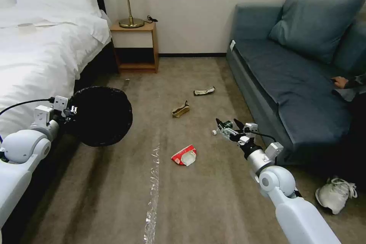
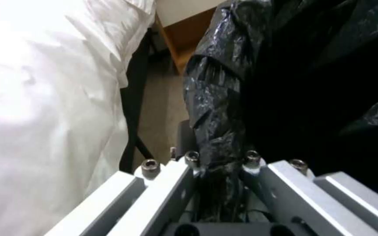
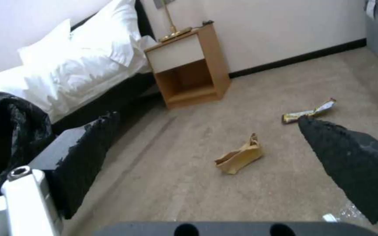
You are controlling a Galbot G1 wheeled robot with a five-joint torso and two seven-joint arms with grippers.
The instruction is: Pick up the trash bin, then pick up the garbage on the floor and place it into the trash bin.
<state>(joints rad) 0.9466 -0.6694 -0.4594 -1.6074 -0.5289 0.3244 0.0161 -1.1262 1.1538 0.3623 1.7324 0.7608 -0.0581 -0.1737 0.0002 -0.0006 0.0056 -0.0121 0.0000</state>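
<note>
Holding trash bin [image 1: 101, 116], left hand [image 1: 70, 111]

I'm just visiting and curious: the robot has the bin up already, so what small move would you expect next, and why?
Probably lowering the open right gripper toward the brown paper scrap. The left gripper is shut on the trash bin, held off the floor, and that scrap lies between the right fingers in the wrist view.

The crinkly, glossy black plastic bag liner [image 2: 215, 98] is catching light, the beige carpet floor [image 1: 213, 206] is looking matt and rough, the brown paper scrap [image 3: 239, 156] is creased, and the wooden nightstand [image 3: 189, 70] is looking smooth.
</note>
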